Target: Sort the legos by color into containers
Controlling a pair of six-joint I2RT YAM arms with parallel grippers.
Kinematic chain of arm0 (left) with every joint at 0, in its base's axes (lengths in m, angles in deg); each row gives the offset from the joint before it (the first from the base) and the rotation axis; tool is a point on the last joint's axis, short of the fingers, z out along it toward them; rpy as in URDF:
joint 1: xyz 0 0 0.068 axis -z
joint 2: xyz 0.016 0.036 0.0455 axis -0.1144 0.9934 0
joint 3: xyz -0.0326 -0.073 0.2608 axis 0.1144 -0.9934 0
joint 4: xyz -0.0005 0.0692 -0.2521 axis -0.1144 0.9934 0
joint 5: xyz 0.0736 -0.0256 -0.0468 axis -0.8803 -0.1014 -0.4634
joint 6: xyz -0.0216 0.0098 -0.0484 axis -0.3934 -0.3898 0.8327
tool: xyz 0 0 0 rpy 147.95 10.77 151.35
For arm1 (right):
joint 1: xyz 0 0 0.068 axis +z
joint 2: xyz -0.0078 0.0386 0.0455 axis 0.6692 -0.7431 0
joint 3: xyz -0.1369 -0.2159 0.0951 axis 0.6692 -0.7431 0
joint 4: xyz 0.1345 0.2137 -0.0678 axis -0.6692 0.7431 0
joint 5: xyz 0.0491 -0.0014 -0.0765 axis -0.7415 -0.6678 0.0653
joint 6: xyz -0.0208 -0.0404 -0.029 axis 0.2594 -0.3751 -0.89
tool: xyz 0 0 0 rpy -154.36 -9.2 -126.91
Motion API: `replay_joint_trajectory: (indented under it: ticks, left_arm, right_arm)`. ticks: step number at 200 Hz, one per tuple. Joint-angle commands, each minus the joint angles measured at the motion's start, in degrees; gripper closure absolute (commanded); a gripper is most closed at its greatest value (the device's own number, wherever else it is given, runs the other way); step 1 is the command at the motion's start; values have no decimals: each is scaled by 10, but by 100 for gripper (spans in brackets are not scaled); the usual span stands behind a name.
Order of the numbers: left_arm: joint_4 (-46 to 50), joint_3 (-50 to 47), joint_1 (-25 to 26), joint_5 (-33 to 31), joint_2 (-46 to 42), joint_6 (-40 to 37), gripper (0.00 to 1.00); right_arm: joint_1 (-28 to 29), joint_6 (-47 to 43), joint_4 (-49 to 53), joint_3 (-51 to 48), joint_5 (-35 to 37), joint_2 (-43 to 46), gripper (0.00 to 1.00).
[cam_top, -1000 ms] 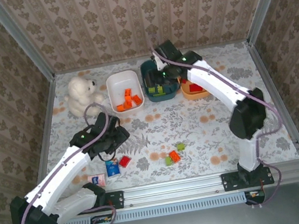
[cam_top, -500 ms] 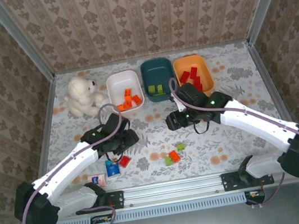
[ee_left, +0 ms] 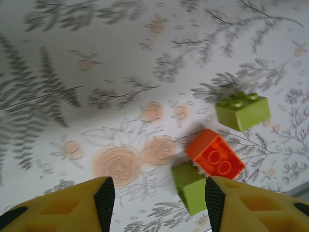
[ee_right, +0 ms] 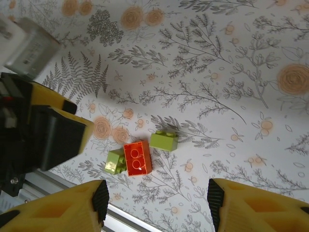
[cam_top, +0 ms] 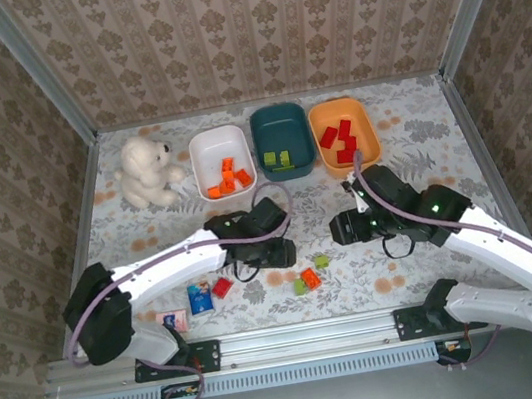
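Tabletop (ee_left: 72, 63): orange lego (ee_left: 215, 155) just beyond left pincer (ee_left: 158, 199).

- table (cam_top: 416, 125): white floral cover, orange blooms, grey ferns
- walls (cam_top: 259, 28): beige damask wallpaper behind table and on both sides
- aluminium posts (cam_top: 33, 69) rise from table's far corners
- aluminium rail (cam_top: 308, 335) along table's near edge

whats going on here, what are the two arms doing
Two arms are sorting lego bricks by colour. Orange pieces lie in the white tub, green pieces in the teal tub, red pieces in the orange tub. The left gripper and right gripper hover open and empty near a loose orange brick and two green bricks on the table. A red brick lies beside a blue packet.
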Motion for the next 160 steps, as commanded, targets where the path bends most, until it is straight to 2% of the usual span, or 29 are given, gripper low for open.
replay_joint_trajectory:
  ticks: [1, 31, 84, 136, 160]
  left_arm:
    - [20, 49, 21, 21, 30, -53, 45]
    - [46, 100, 48, 13, 77, -79, 44]
    - [72, 160, 61, 40, 139, -106, 43]
    - [144, 202, 73, 57, 186, -130, 44]
    - [158, 201, 78, 49, 192, -156, 36]
  right_arm:
    - [3, 31, 41, -13, 26, 32, 41]
    - [3, 48, 45, -23, 34, 77, 41]
    - [3, 66, 59, -21, 51, 153, 40]
    - [3, 69, 84, -9, 68, 172, 39]
    - [3, 73, 85, -12, 68, 174, 39]
